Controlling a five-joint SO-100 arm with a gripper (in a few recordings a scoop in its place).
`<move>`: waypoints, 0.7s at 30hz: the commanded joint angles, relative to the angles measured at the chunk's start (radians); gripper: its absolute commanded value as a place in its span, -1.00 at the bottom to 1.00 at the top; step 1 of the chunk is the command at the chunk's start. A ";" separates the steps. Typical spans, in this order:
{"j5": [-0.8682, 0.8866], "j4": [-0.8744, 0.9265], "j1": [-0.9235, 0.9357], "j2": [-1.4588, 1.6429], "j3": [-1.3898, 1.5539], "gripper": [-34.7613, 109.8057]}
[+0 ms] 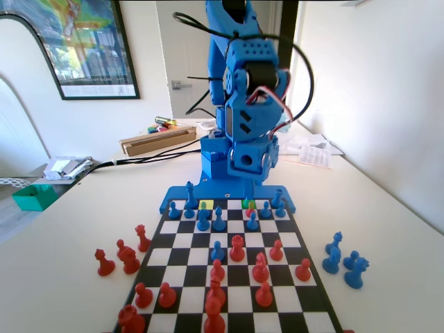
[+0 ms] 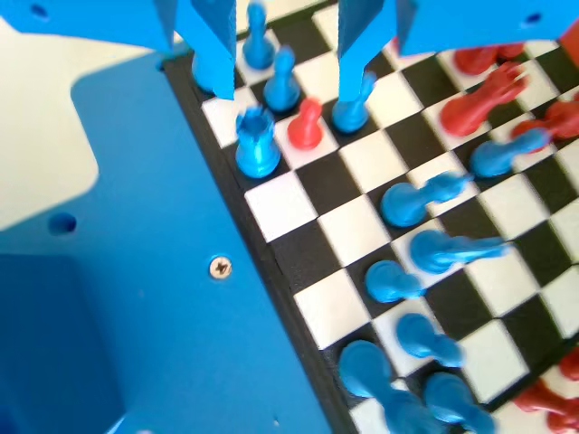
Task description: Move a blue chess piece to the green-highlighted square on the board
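The gripper (image 2: pixel 288 68) is hanging with jaws apart over the board's (image 2: pixel 362 163) far rows, straddling a small red pawn (image 2: pixel 305 125).

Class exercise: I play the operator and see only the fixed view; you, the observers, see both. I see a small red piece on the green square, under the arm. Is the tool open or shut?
Observer: In the wrist view the tool is open and holds nothing.
Operator: What is under the gap?
Observer: A small red piece stands upright there; neither jaw touches it.
Operator: What is next to it?
Observer: A blue castle-topped piece stands beside it, at the edge of the board.
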 commanded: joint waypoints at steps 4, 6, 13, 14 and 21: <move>0.002 0.239 0.011 0.117 -0.195 -0.30; 0.009 0.316 0.020 0.138 -0.258 -0.31; 0.127 0.525 0.052 0.176 -0.485 -0.37; 0.155 0.543 0.057 0.179 -0.511 -0.38; 0.318 0.678 0.120 0.189 -0.699 -0.41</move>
